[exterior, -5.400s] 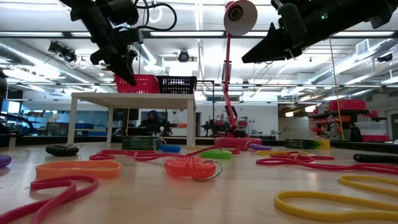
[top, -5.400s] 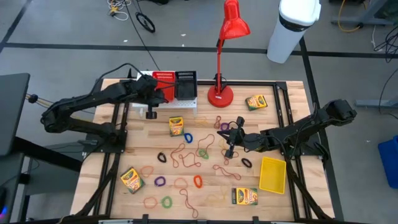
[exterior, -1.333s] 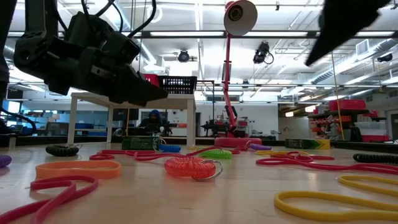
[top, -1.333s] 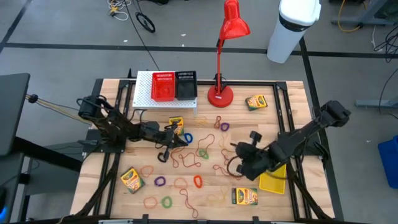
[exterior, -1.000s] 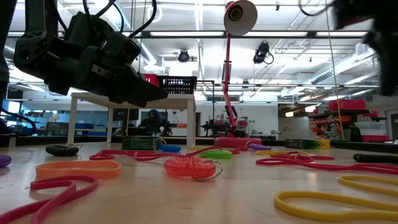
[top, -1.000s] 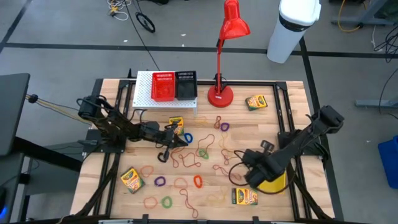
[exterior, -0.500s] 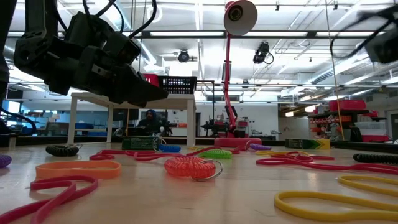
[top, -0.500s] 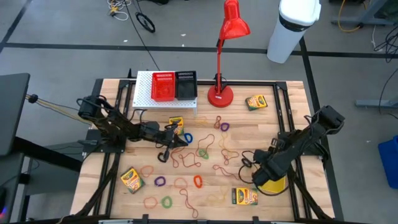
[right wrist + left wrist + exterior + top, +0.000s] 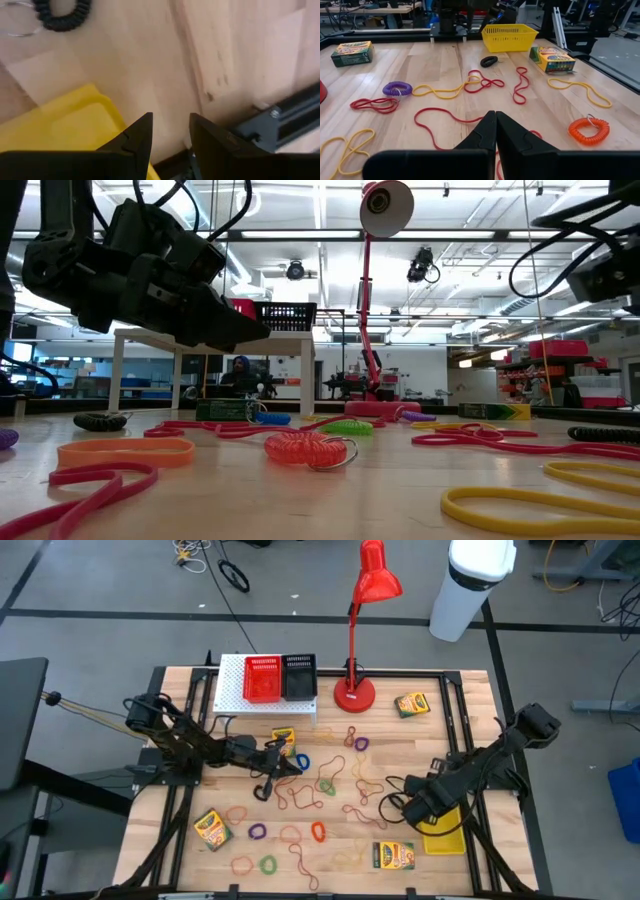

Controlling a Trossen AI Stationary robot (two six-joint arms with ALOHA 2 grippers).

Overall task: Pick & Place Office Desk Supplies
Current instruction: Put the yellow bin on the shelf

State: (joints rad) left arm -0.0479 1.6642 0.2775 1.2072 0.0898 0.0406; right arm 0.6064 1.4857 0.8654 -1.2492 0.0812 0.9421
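Several green-and-yellow crayon boxes [image 9: 284, 742] [image 9: 393, 855] lie flat on the wooden table, among many thin coloured loops [image 9: 300, 795]. My left gripper [image 9: 292, 762] hovers shut over the loops at the table's middle, its fingers [image 9: 496, 125] level, and it touches nothing. My right gripper [image 9: 418, 812] points steeply down above the left edge of the yellow basket [image 9: 450, 838]. It is open, with nothing between its fingers [image 9: 170, 125]. The basket's corner [image 9: 65, 120] shows below them, and a black coil [image 9: 62, 12] lies on the wood beside it.
A tall red desk lamp [image 9: 355, 690] and a white perforated rack [image 9: 265, 700] holding a red and a black basket stand at the far edge. A dark frame rail [image 9: 280, 120] runs along the table's right side. A white bin [image 9: 470, 580] stands beyond the table.
My right gripper has sunk toward the yellow basket and shifted a long way toward the table's right edge, rolling as it went. The left arm has moved across and down, and nothing on the table but the yellow basket has moved.
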